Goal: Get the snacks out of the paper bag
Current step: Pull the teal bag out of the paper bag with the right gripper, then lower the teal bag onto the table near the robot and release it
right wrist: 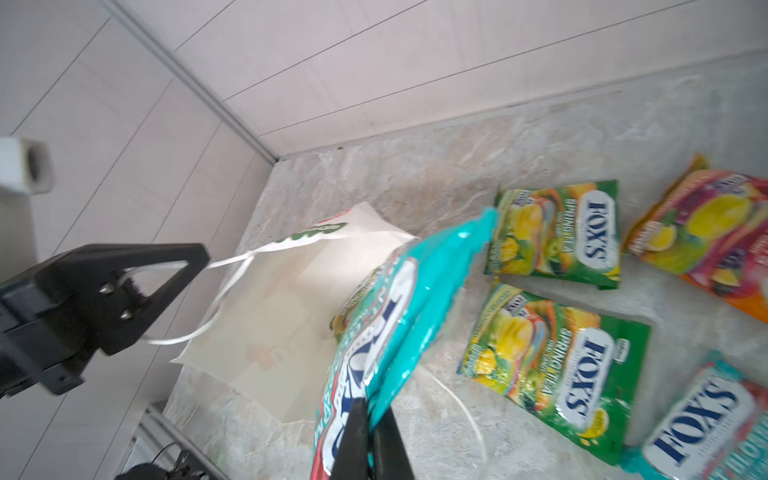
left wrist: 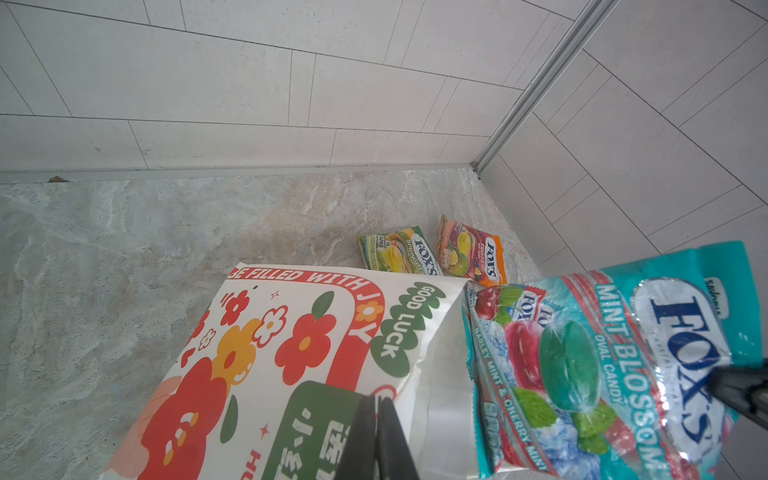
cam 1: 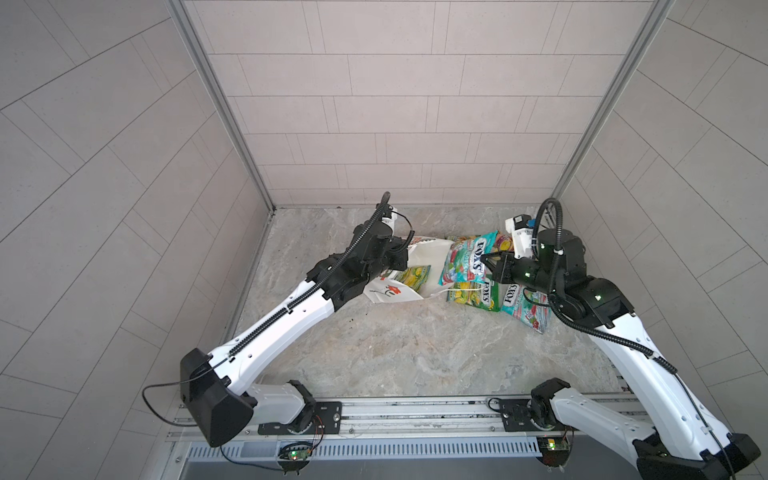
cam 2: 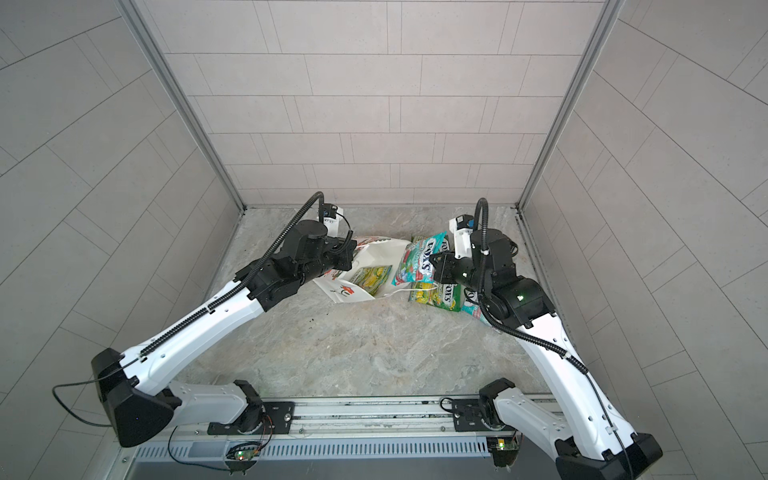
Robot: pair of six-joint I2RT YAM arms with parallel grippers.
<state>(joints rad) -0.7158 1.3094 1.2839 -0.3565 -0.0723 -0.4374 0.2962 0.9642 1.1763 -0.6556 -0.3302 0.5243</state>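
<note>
- your right pincer (right wrist: 368, 424) is clenched on a teal-red packet (cam 1: 465, 259), held off the tabletop (cam 1: 395, 353) right at the paper bag (cam 1: 428, 257) mouth.
- your left pincer (left wrist: 376, 436) is clenched on the bag's printed side.
- the bag lies on its side, mouth toward the right arm.
- a green-yellow packet (cam 1: 413, 277) sits in the bag mouth.
- other snacks (right wrist: 557, 365) lie flat beside the right arm: two green-yellow, one orange-pink, one teal-red.
</note>
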